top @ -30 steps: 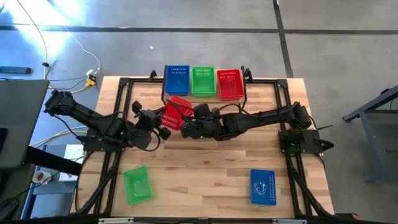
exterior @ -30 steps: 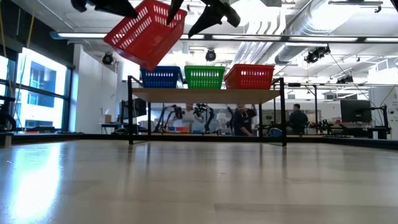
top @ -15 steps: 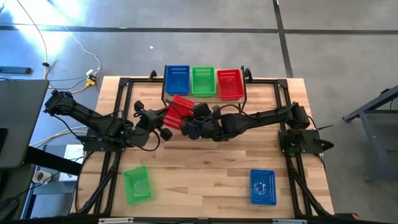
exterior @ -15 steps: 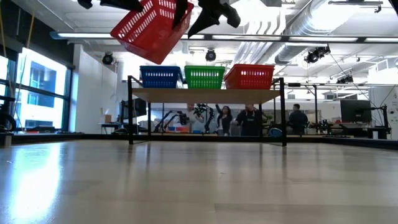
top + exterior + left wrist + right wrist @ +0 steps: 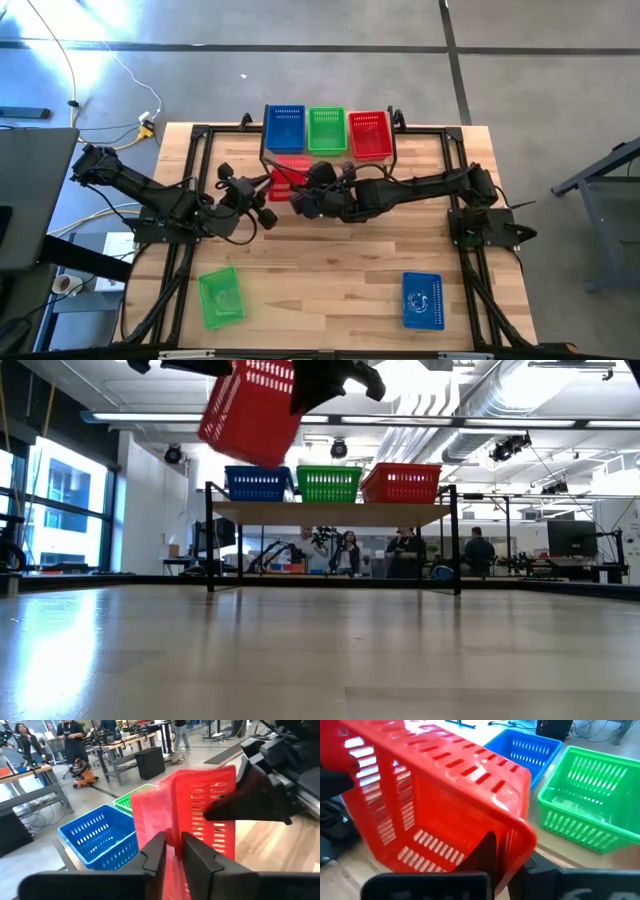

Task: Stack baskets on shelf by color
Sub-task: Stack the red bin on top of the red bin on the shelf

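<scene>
Since a second ago the red basket [image 5: 290,171] has swung from a slant toward square and drifted up toward the shelf [image 5: 327,153], and the right gripper [image 5: 306,200] has closed from wide onto its rim.

Going left to right in the high view: a green basket [image 5: 220,296] lies at the worktop's [image 5: 330,270] 7 o'clock. The left gripper [image 5: 172,851] sits at about 9 o'clock of the carried basket, its fingers narrow around the thin wall. That basket hangs in the air just short of the shelf's near edge, below the blue one [image 5: 285,127]. At its 4 o'clock the right gripper has its fingers pinched shut on the rolled rim. Green [image 5: 326,129] and red [image 5: 369,134] baskets follow on the shelf; a blue basket [image 5: 421,300] rests at 5 o'clock.

I judge the basket light and springy, its mesh walls likely to flex; the stiffer rim is the best hold.
</scene>
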